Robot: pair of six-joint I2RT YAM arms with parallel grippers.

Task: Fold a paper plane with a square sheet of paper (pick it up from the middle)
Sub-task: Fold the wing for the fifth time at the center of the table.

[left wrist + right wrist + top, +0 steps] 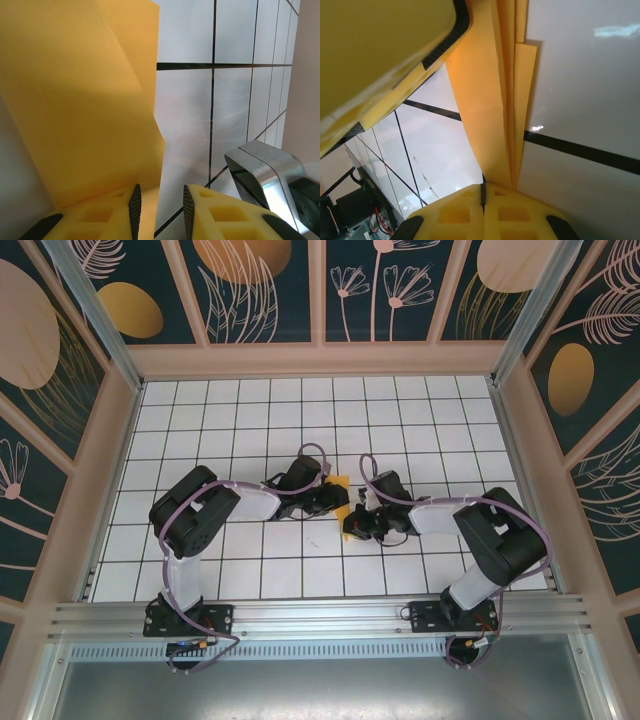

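The orange-yellow sheet of paper [340, 488] lies at mid-table, folded into a narrow, layered shape. In the left wrist view the paper [80, 100] rises as a broad creased face. My left gripper [160, 205] is open, and the paper's lower edge lies against its left pad, partly inside the gap. From above, the left gripper [328, 500] is at the paper's left side. My right gripper [483, 192] is shut on the near end of the folded paper [485, 100]. The right gripper [353, 522] is at the right side of the paper's near end.
The white grid table [430, 440] is walled by pink rails and patterned panels. One finger of the left gripper [380, 50] looms close over the paper in the right wrist view. A silver and black part of the right arm [265, 180] is beside the left gripper.
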